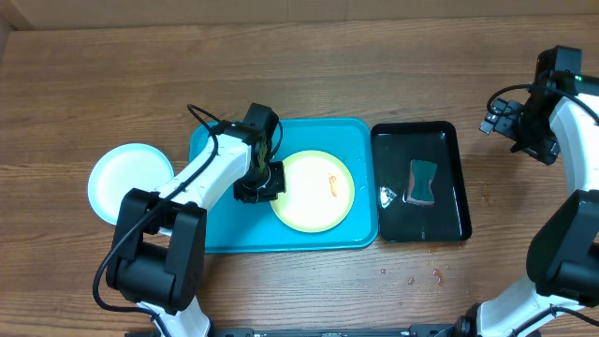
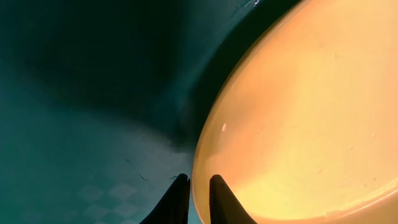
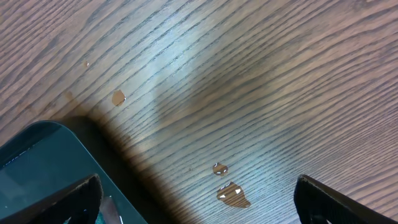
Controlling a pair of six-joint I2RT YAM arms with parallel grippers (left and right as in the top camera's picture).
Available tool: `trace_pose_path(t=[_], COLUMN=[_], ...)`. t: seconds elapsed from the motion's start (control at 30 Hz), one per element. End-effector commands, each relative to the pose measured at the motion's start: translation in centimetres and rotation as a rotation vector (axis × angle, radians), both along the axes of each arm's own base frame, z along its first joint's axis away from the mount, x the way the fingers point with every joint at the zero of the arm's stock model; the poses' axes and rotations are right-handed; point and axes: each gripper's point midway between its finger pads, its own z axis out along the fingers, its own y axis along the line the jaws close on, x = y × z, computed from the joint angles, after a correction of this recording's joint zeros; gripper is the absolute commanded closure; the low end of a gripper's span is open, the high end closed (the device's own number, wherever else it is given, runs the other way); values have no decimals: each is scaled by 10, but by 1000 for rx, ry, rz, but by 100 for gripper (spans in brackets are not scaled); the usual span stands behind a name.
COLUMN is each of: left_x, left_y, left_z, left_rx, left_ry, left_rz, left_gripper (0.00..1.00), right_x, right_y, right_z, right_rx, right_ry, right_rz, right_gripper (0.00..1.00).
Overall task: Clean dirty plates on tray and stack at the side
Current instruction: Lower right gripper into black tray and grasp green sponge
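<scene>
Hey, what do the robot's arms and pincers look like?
The left arm and right arm have white links and black joints, with thin black cables looped near the wrists. The left pincer and right pincer have dark, tapering fingers.

**Inspector:** Overhead camera?

**Technician:** Fixed above the wood table (image 1: 309,37), facing straight down. It is far enough off to take in the turquoise tray (image 1: 234,229), the black tray (image 1: 445,159) and both arms.

**Inspector:** Left wrist?

**Technician:** Very near and low over the turquoise tray floor. It looks along the left gripper (image 2: 198,182) at the rim of the lime green plate (image 2: 298,124). Overhead shares that plate edge and the tray.

**Inspector:** Right wrist?

**Technician:** Angled down, fairly near, past the wide-set fingers of the right gripper (image 3: 198,183). It shows bare table with droplets (image 3: 231,194) and one corner of the black tray. Overhead shares that tray, but which corner cannot be told.
</scene>
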Motion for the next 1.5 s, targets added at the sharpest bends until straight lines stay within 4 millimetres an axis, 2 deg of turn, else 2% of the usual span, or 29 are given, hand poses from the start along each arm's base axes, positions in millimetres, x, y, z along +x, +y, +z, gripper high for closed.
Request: trace_pose_path(t=[0.0,0.3,0.43,0.5,0.57,0.63,0.73,0.8,0.87,0.93,1.07,1.13,1.3,1.47], left_x=[1,2,2,2,1,1,1,1,1,1,2,2,2,2], left_y=[0,4,4,4,4,4,4,4,4,4,4,4,3,3], left_z=[6,5,5,5,5,4,2,1,0,0,0,0,0,0], left_rx=[6,32,32,32,33,33,31,31,30,31,29,27,25,25], left_ry=[-26,-28,-29,-29,-28,-27,-32,-32,-32,-32,-37,-38,-38,-38], left_rz=[1,12,11,11,10,10,12,28,29,29,29,30,30,29], left_gripper=[85,87,87,86,86,86,86,86,86,86,86,86,86,86], right_x=[4,4,36,45,46,44,22,18,5,-12,-44,-57,-72,-77], right_y=[-1,-1,-9,-11,-3,15,58,73,86,92,108,116,135,146], right_z=[9,9,19,22,22,20,17,21,22,19,15,11,-7,-37], right_rx=[-7,-7,-41,-46,-7,89,325,405,468,481,469,428,320,202], right_ry=[-31,-31,-166,-205,-212,-209,-138,-137,-96,-22,131,201,287,312], right_rz=[-4,-4,-4,-3,12,38,77,148,186,182,222,251,346,387], right_gripper=[0,0,0,0,0,0,0,0,13,16,17,22,35,35])
